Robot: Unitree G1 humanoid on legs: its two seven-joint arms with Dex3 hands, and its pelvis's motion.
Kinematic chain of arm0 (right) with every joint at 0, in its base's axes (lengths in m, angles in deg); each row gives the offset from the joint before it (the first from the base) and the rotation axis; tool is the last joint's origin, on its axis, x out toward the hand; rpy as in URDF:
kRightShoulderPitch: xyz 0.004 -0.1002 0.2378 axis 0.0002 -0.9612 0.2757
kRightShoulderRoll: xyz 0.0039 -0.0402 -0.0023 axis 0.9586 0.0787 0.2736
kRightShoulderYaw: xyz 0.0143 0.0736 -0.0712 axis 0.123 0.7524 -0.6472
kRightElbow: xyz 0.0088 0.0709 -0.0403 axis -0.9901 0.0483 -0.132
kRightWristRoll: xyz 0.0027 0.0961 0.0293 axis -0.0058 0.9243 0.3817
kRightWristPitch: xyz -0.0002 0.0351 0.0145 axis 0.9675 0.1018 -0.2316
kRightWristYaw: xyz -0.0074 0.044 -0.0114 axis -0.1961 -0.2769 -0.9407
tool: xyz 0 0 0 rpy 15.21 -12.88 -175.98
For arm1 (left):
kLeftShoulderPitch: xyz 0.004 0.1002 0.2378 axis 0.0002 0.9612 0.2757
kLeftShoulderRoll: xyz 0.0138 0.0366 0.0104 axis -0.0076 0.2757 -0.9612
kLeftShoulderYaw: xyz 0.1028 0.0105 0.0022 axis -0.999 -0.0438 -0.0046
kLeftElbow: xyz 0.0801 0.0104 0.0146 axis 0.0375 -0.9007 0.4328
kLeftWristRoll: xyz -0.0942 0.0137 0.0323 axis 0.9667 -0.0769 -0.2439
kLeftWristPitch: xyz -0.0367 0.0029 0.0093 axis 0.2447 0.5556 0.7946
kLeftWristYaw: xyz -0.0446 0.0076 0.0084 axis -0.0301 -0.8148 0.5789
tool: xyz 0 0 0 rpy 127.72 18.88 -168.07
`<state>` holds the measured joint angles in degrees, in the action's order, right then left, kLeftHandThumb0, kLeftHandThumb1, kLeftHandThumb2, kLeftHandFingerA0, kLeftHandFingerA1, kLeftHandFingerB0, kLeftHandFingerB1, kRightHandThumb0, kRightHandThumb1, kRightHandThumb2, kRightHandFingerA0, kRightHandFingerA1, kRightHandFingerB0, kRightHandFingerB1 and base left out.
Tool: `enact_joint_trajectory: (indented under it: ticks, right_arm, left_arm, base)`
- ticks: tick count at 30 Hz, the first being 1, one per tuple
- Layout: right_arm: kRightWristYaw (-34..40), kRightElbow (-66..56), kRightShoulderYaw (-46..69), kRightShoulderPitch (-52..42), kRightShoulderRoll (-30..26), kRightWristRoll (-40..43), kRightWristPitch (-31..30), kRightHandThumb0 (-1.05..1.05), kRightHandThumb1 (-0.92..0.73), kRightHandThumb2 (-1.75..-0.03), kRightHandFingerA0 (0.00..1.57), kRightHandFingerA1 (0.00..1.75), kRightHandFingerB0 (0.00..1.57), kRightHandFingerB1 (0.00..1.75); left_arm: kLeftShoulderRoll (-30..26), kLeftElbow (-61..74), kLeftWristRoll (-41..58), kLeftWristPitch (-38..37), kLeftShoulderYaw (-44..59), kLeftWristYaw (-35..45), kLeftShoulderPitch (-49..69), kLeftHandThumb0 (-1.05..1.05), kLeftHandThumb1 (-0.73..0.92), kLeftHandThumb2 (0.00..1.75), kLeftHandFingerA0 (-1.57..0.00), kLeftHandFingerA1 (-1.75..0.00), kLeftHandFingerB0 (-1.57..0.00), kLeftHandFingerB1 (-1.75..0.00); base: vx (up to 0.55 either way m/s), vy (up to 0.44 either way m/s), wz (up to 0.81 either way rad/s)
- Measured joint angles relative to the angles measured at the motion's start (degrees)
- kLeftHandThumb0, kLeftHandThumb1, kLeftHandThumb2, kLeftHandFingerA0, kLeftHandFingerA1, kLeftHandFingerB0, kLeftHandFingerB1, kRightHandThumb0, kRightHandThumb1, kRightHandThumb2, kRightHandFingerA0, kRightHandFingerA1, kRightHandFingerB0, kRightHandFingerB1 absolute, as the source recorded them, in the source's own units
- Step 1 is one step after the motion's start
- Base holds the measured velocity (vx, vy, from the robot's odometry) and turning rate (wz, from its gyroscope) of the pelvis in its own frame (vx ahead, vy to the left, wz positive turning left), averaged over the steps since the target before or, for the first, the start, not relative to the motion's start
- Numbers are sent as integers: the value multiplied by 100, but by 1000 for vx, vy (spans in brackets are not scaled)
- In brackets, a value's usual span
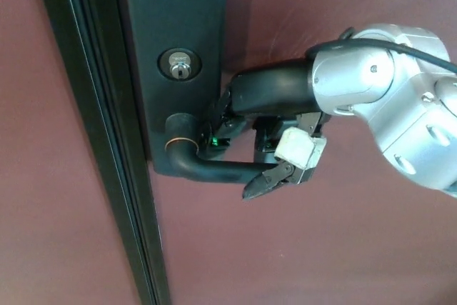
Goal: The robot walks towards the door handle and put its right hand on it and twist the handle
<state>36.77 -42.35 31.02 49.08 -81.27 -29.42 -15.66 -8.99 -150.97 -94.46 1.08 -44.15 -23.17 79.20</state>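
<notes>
Nearest the camera, the silver right forearm (400, 112) reaches in to the right hand (268, 144), whose fingers (260, 183) curl over the free end of the door handle (214, 171), closed on it. The lever runs out rightward from its pivot, which sits just below the keyhole (179, 68) on the dark lock plate (175, 12). Behind lies the maroon door (321, 248). The lever looks rigid, smooth metal, likely sprung; gripping its far end should give most leverage, though fingers may slide off.
</notes>
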Motion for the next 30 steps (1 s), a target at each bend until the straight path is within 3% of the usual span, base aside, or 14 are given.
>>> enact_joint_trajectory:
  ticks: [14,15,17,21,22,25,27,28,29,30]
  right_arm:
    - [-4,136,129,-186,107,-148,88,-59,-44,-79,65,62,41,49]
    - [-4,136,133,-197,111,-167,97,-56,-51,-56,75,54,24,31]
    - [6,117,84,-238,116,-209,101,-55,-52,-56,75,54,21,30]
    - [128,87,-57,-340,177,-403,101,-54,-52,-56,75,54,21,30]
    - [144,87,-70,-350,186,-429,101,-62,-44,-75,68,61,28,43]
    - [202,88,-103,-406,207,-543,104,-59,-43,-78,65,61,37,47]
    - [240,88,-132,-447,215,-624,108,-59,-43,-78,65,61,37,47]
    - [257,89,-141,-465,217,-658,109,-54,-53,-56,67,50,49,39]
    - [273,88,-155,-488,220,-701,109,-58,-43,-78,59,59,44,50]
    - [284,88,-177,-510,222,-748,110,-58,-43,-79,59,59,46,51]
  left_arm:
    - [0,5,-1,56,-23,0,-22,-40,60,58,-68,-46,-49,-39]
    - [0,5,-1,58,-24,0,-23,-40,60,58,-68,-46,-49,-39]
    - [0,5,-2,60,-26,0,-23,-40,60,58,-68,-46,-49,-39]
    - [0,6,-1,66,-27,0,-25,-40,60,58,-68,-46,-49,-39]
    - [0,6,-1,66,-27,0,-25,-40,60,58,-68,-46,-49,-39]
    - [0,6,-2,71,-31,0,-27,-40,60,58,-68,-46,-49,-39]
    - [0,6,-2,78,-35,0,-31,-40,60,58,-68,-46,-49,-39]
    - [0,6,-2,82,-38,0,-32,-40,60,58,-68,-46,-49,-39]
    - [0,6,-2,88,-40,0,-35,-40,60,58,-68,-46,-49,-39]
    - [0,6,-2,95,-44,0,-36,-40,60,58,-68,-46,-49,-39]
  base:
    - [0,0,0]
    - [0,0,0]
    - [0,0,0]
    - [0,0,0]
    - [0,0,0]
    - [0,0,0]
    - [0,0,0]
    - [0,0,0]
    - [0,0,0]
    - [0,0,0]
